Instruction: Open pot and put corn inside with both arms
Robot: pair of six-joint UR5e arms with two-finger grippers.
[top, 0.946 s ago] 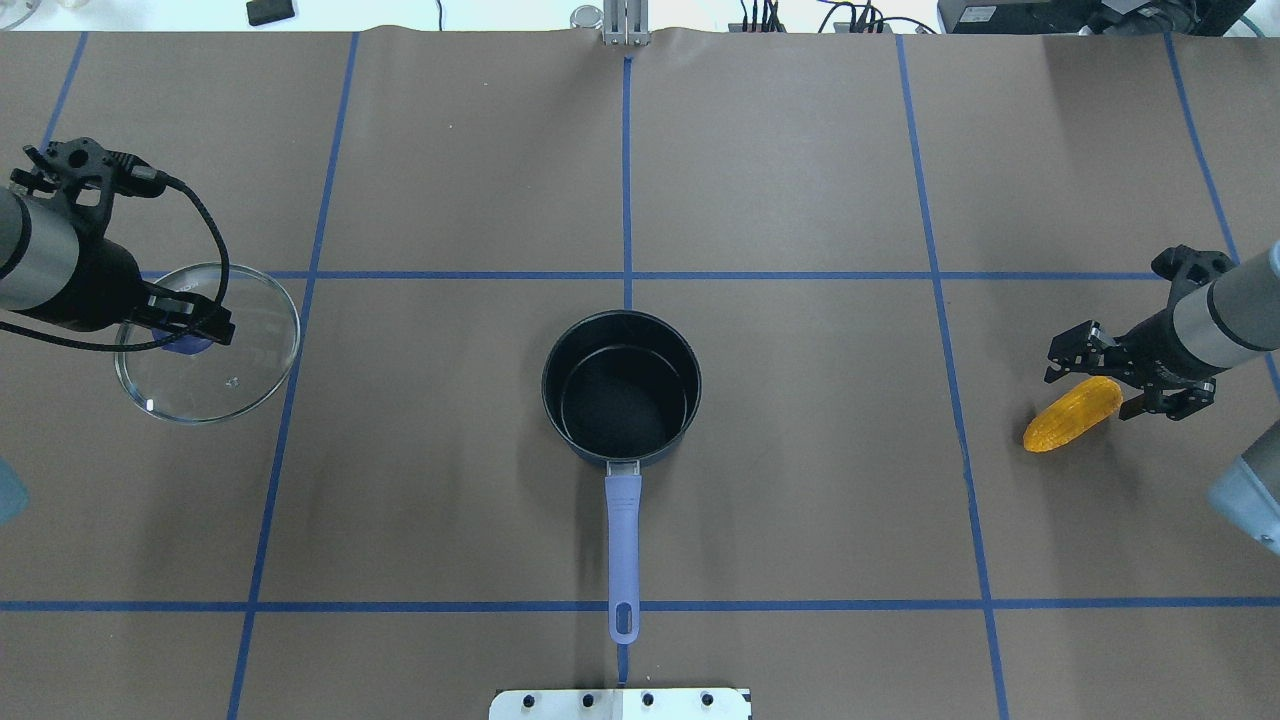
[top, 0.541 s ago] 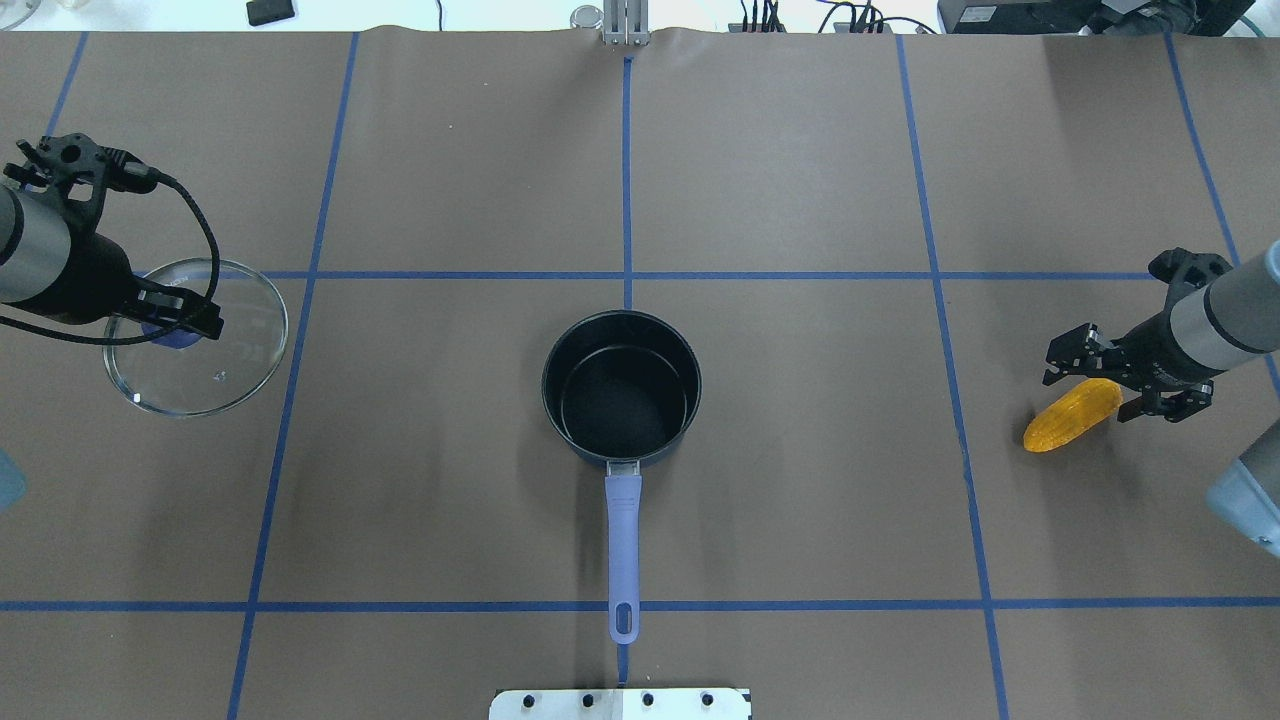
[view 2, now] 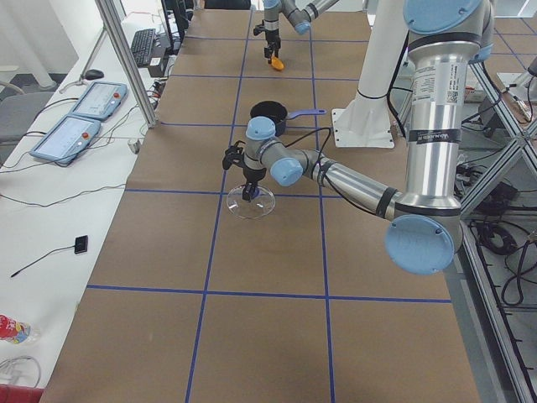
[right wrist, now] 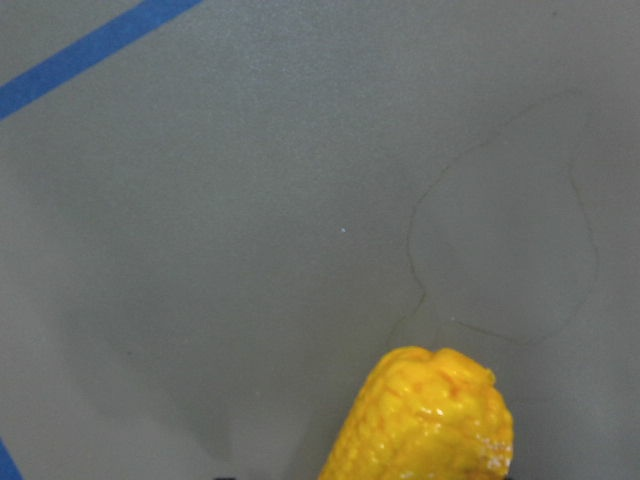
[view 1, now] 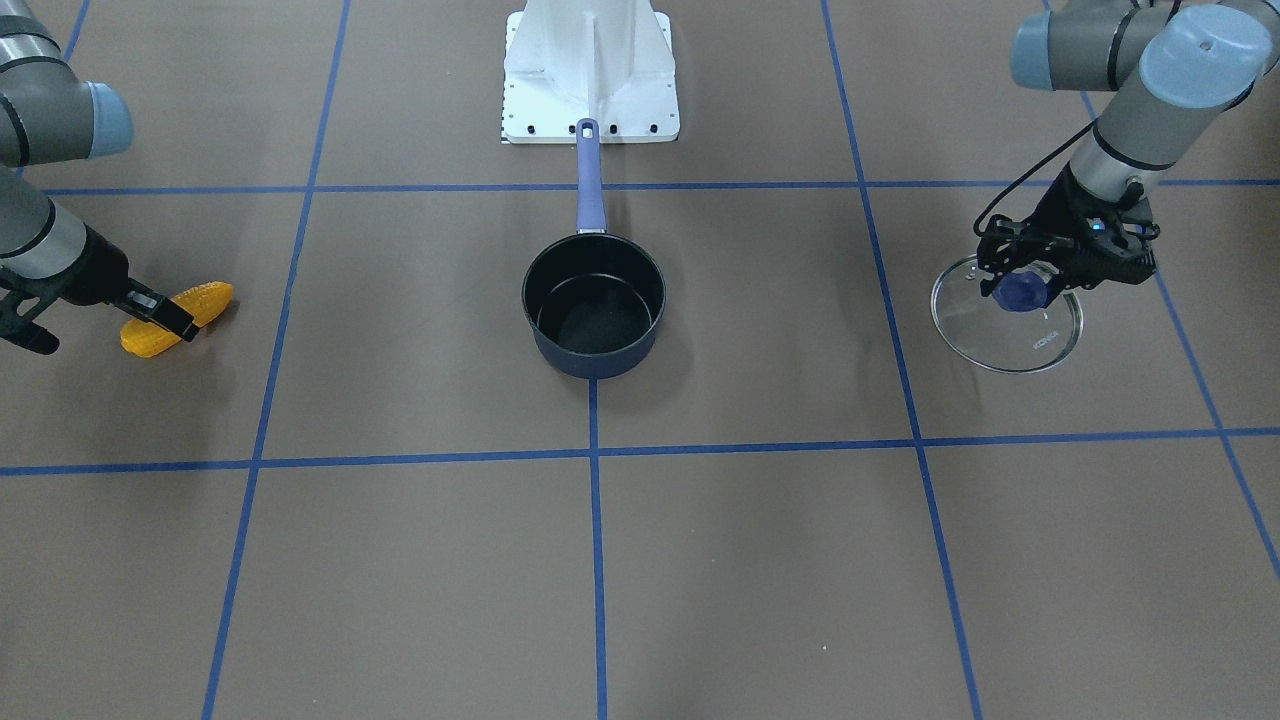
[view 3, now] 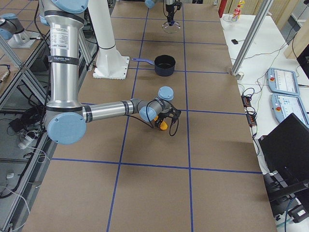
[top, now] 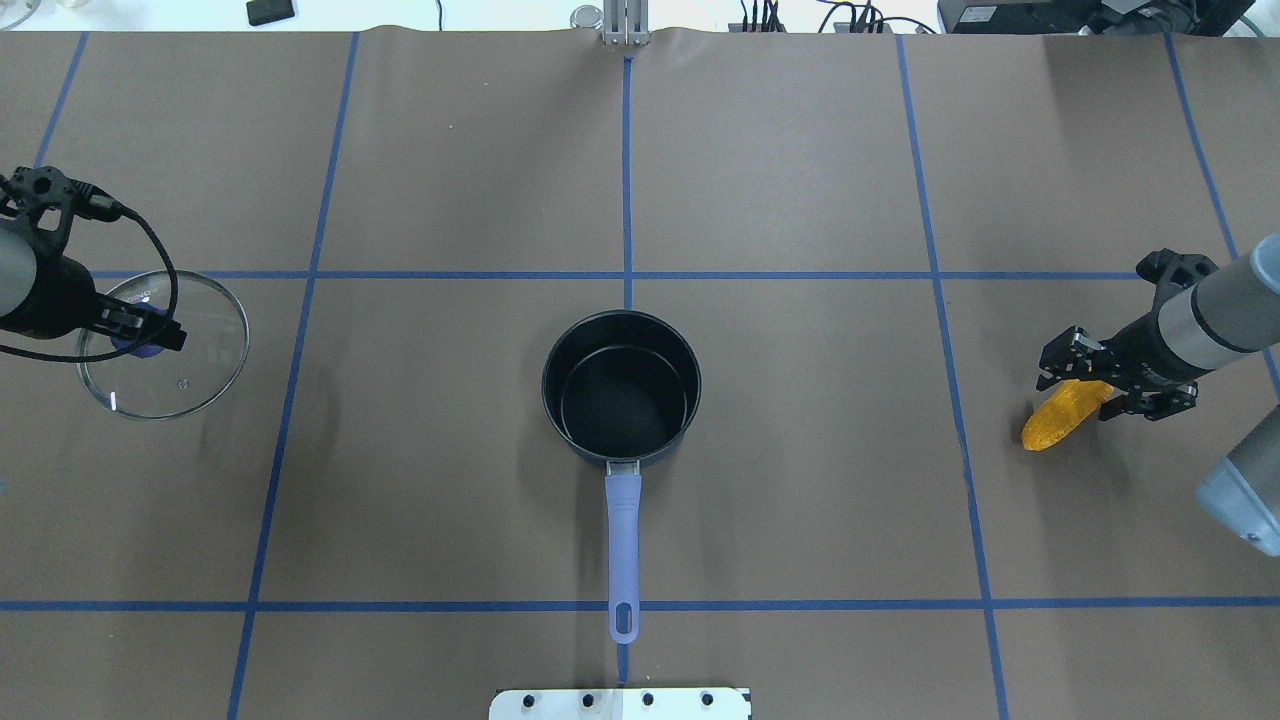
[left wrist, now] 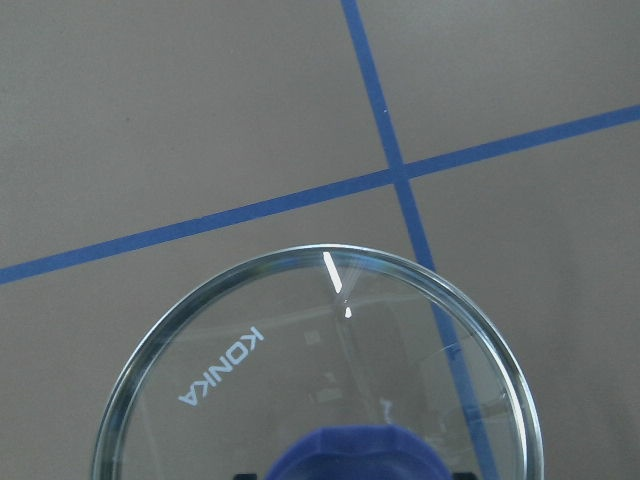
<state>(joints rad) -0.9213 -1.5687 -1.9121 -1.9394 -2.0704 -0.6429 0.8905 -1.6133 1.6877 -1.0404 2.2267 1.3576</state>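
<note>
Now, the pot (top: 622, 392) sits open mid-tabletop (top: 800, 500). The left gripper (top: 142, 338) clamps the lid (top: 195, 372) by its knob, off to the side. The right gripper (top: 1088, 390), jaws apart astride the corn (top: 1048, 427) far right, should centre and close squarely before lifting.

Pot (top: 621, 405): dark navy shell w/ slight sheen, inside matt black; handle (top: 622, 530) matt lavender, looks plastic. Corn (right wrist: 425, 420) – glossy orange-yellow plastic, bumpy. Lid (left wrist: 300, 340): clear smooth glass, bright glints, white printed lettering; knob (left wrist: 360, 455) smooth blue plastic. Table cover (top: 800, 180) matt brown paper w/ blue tape lines (top: 627, 170). My left arm (view 1: 1130, 130) and right arm (view 1: 30, 238): brushed grey metal, lt-blue caps (view 1: 1200, 55); my left gripper (top: 145, 335), right gripper (top: 1090, 390) – matt black.
</note>
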